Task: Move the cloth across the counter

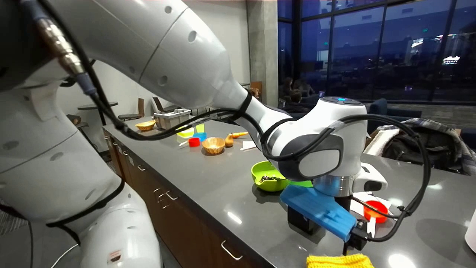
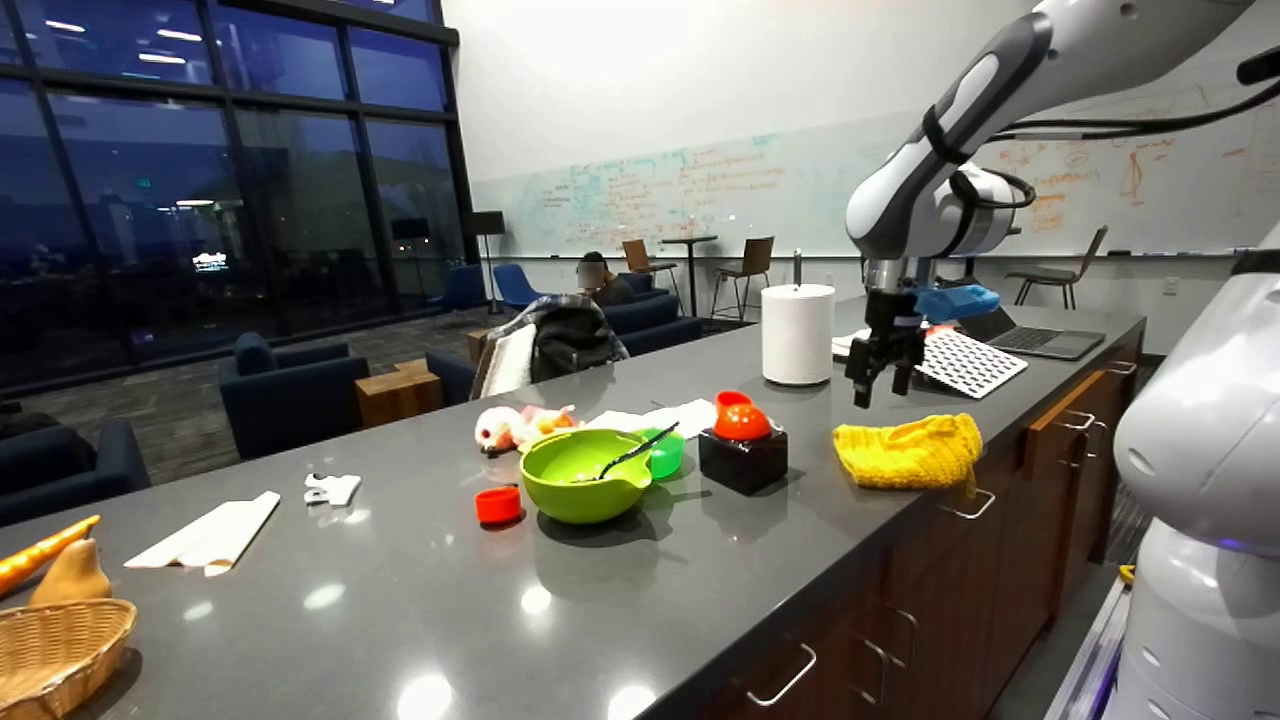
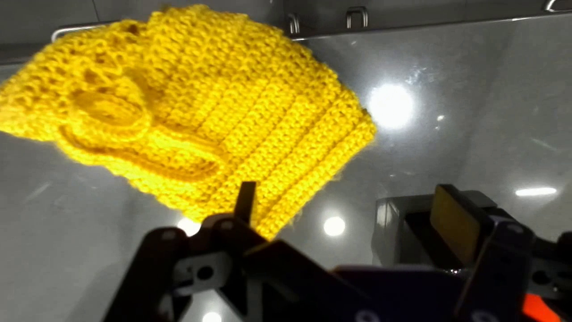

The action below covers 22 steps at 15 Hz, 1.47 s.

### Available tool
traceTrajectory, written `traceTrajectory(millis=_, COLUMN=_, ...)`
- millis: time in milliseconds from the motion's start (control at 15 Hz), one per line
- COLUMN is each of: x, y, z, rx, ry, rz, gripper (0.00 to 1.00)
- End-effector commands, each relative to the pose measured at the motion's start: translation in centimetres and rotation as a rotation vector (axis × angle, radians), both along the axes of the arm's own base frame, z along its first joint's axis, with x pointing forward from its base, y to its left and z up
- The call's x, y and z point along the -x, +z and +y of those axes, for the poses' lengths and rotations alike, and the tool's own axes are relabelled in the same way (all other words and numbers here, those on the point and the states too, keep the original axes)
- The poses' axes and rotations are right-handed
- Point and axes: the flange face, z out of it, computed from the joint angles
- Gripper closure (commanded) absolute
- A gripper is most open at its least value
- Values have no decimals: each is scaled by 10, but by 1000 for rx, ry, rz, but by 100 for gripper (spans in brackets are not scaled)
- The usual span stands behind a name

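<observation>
1. Jaws wide apart and holding nothing, the tool (image 2: pixel 883 390) hung above the tabletop (image 2: pixel 400 610), toward the right of the frame in an exterior view.
2. Loosely bunched, the yellow cloth (image 3: pixel 232 89) filled the upper left of the wrist view. It also lay right of centre in an exterior view, at the tabletop's edge over the cabinet fronts (image 2: pixel 965 590).
3. At the bottom of the wrist view, the jaw toward the left overlapped the cloth's lowest corner; in an exterior view the tips sat higher than the fabric and seemed apart from it.
4. Step in hand, as I judged it: lining up for the grasp, with the carry across not yet begun.
5. Next, the move seemed to call for a shift toward the wrist view's upper left until a fold lay between the jaws, then lowering and closing.
6. Left of the cloth in an exterior view, the black box (image 2: pixel 742 462) stood near enough to deserve care.
</observation>
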Motion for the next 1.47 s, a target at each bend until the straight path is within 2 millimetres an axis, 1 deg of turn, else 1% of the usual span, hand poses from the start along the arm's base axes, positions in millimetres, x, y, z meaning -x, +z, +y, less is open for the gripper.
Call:
traceTrajectory(millis=0, x=-26, y=-19, z=7, rx=-28, ry=40, rz=31, gripper=0)
traceTrajectory(millis=200, x=-39, y=-33, z=8, rx=-40, ry=61, rz=55, gripper=0)
traceTrajectory(millis=467, x=-51, y=-56, z=-6, rx=-36, ry=72, rz=110, gripper=0)
traceTrajectory(millis=733, x=-58, y=-76, z=-20, rx=-38, ry=80, rz=151, gripper=0)
traceTrajectory(millis=1133, x=-66, y=-106, z=-35, rx=-89, ry=61, rz=171, gripper=0)
traceTrajectory(millis=1400, x=-69, y=-119, z=-41, rx=-116, ry=52, rz=175, gripper=0)
